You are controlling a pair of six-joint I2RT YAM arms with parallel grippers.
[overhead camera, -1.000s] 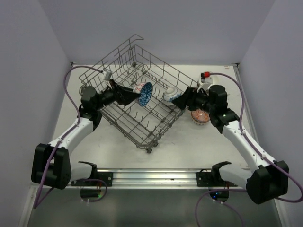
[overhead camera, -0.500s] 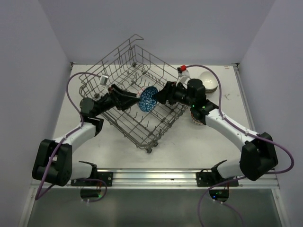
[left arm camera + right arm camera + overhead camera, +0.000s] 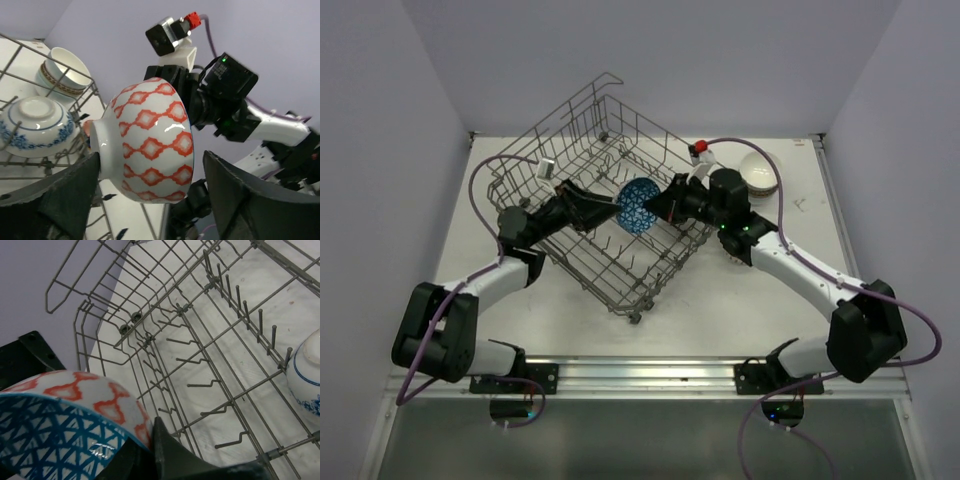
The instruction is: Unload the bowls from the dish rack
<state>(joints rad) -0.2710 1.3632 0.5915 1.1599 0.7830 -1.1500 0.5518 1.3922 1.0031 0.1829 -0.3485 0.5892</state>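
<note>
The large square grey metal wire dish rack [image 3: 605,262] sits cornerwise on the white table [image 3: 720,320], and both arms reach into it from opposite sides. Over the middle of the rack is the red-and-blue bowl [image 3: 640,205], a small round ceramic bowl that is white with red diamonds outside and a blue lattice inside. It is tipped on its side, with its foot ring towards the left arm and its mouth towards the right arm. The right gripper [image 3: 660,207] is closed tight on this bowl's rim; the right wrist view shows a dark fingertip pressed against the red-patterned wall at the lip. The left gripper [image 3: 612,207] stands wide, with its two dark fingers [image 3: 60,200] on either side of the bowl. One finger lies just beside the foot ring, and whether it touches cannot be told. The other stands apart from the rim with a gap showing, so the left pincer has no grip on the bowl. A second small bowl, white with blue patterns [image 3: 35,125], rests upside down among the upright tines near the rack's side wall. Outside the rack, on the table just beyond that wall, a white bowl with a brownish patterned band [image 3: 65,75] stands upright.
</note>
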